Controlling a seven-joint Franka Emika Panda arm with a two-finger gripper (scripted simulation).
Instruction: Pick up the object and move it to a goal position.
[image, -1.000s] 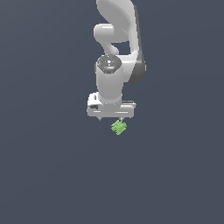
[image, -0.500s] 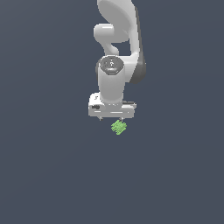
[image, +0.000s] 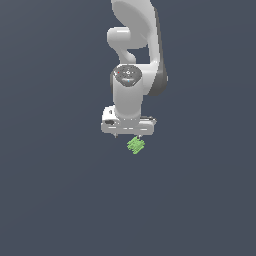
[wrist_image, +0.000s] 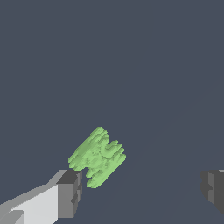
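The object (image: 136, 145) is a small bright green jagged lump lying on the dark grey floor. My white gripper (image: 128, 135) hangs just above it, pointing down, with the object slightly toward the exterior view's right of its middle. In the wrist view the object (wrist_image: 97, 156) lies close to one dark fingertip (wrist_image: 70, 192), nearly touching it in the picture, while the other fingertip (wrist_image: 214, 189) stands far off. The gripper (wrist_image: 142, 190) is wide open and holds nothing.
A flat dark grey floor (image: 60, 200) stretches all around. The white arm (image: 135, 45) rises above the gripper. No other objects or goal marker show.
The arm's wrist has come a little lower toward the object. The object has not moved.
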